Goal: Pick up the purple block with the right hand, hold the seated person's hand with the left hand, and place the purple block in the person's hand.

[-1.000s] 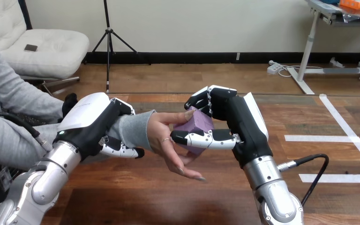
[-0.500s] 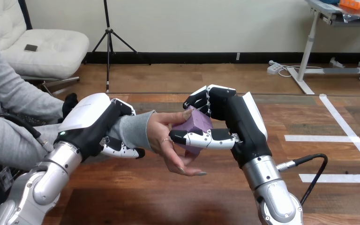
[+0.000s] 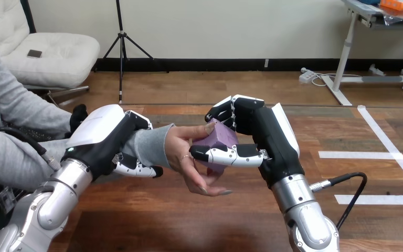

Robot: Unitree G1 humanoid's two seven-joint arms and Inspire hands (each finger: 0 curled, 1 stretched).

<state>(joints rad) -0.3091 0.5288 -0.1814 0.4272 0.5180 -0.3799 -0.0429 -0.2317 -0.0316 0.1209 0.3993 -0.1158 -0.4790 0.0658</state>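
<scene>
While left robot hand (image 3: 102, 139) clasps person's wrist (image 3: 150, 145), right robot hand (image 3: 265, 137) pinches purple block (image 3: 218, 138), tilted corner-up.

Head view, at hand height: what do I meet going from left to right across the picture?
The robot's black-and-white left hand, curled round the person's grey-sleeved wrist → the person's hand → the small purple block → the robot's black-and-white right hand, which grips the block.

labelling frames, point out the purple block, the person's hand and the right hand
purple block (image 3: 223, 137): head view, visible purple face
person's hand (image 3: 180, 148): head view, palm
right hand (image 3: 262, 131): head view, black body behind fingers
</scene>
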